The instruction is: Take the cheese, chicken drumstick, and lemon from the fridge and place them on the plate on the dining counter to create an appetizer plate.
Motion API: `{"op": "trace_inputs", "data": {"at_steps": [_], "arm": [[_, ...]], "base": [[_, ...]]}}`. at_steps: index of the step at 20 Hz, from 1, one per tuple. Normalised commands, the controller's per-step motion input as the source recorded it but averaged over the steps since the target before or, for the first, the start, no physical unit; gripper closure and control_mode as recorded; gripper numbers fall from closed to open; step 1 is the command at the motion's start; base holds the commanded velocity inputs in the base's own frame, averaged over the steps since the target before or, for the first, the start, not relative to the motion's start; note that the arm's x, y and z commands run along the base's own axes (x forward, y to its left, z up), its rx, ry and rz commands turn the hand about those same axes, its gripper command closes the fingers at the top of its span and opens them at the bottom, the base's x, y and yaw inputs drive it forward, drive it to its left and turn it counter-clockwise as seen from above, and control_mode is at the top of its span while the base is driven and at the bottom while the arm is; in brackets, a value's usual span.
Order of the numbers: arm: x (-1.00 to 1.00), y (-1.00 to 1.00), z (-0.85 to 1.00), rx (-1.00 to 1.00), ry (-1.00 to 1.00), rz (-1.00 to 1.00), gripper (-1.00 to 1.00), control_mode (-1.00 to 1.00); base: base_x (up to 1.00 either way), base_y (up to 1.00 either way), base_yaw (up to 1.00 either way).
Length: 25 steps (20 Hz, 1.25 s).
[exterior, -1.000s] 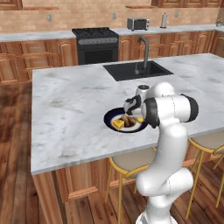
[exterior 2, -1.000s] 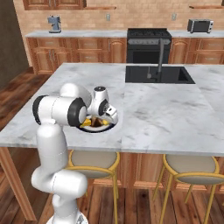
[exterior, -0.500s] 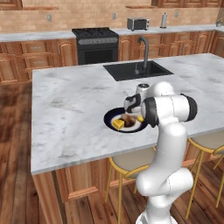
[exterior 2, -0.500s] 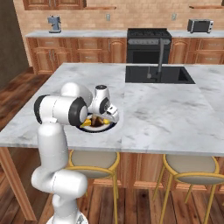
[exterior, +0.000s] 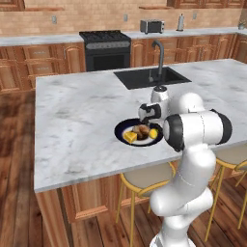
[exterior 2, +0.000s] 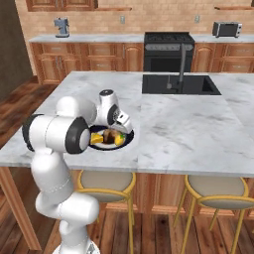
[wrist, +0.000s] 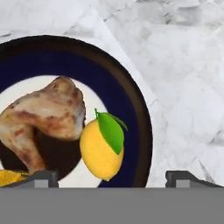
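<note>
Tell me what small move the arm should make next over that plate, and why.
Probably lift the pincer straight up and clear. The lemon lies on the plate beside the chicken drumstick, the cheese is there too, and the jaws stand wide apart with nothing between them, so all three foods look delivered.

The arm (exterior: pixel 190 159) is built of smooth, glossy white rounded segments; black rings are set at the joints; a rounded white hand unit with a dark face is carried behind the end effector (wrist: pixel 112 175); two small dark grey finger tips (wrist: pixel 40 178) are seen.
</note>
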Motion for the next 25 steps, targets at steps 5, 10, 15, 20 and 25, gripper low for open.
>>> {"op": "trace_inputs", "data": {"at_steps": [5, 10, 15, 20, 25], "arm": [[-1.00, 0.35, 1.00, -0.01, -0.13, 0.00, -1.00, -1.00], [-1.00, 0.57, 0.98, 0.00, 0.00, 0.00, -1.00, -1.00], [-1.00, 0.42, 0.77, 0.00, 0.00, 0.00, -1.00, -1.00], [-1.00, 0.16, 0.58, -0.03, 0.00, 0.03, -1.00, -1.00], [-1.00, 0.00, 0.35, -0.06, 0.00, 0.04, -1.00, -1.00]], "base": [[0.00, 0.00, 0.00], [0.00, 0.00, 0.00], [0.00, 0.00, 0.00], [0.00, 0.00, 0.00], [0.00, 0.00, 0.00]]}}
